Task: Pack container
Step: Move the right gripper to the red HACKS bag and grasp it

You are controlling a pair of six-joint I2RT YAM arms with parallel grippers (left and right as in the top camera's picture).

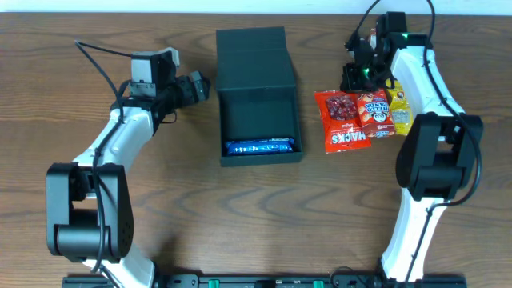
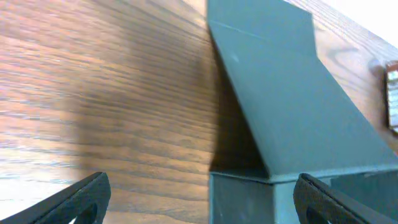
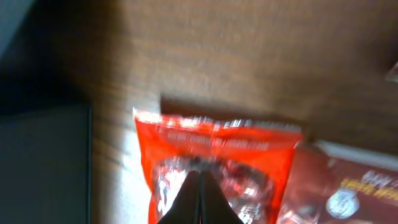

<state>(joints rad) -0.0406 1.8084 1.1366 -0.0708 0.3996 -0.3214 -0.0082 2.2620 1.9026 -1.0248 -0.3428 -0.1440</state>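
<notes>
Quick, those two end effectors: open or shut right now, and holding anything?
Left end effector: open, holding nothing.
Right end effector: shut, tips above the red snack packet, holding nothing.

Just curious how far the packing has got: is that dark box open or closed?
Open. The box has its lid flap swung back, away from the opening, and a blue packet shows inside it.

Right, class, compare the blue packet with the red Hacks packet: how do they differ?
The blue packet lies inside the black box, against the wall nearest the robot; the red Hacks packet lies on the table, right of the box. The blue packet is long and slim, lying crosswise; the red Hacks packet is broader, its length running front to back. Both lie flat.
</notes>
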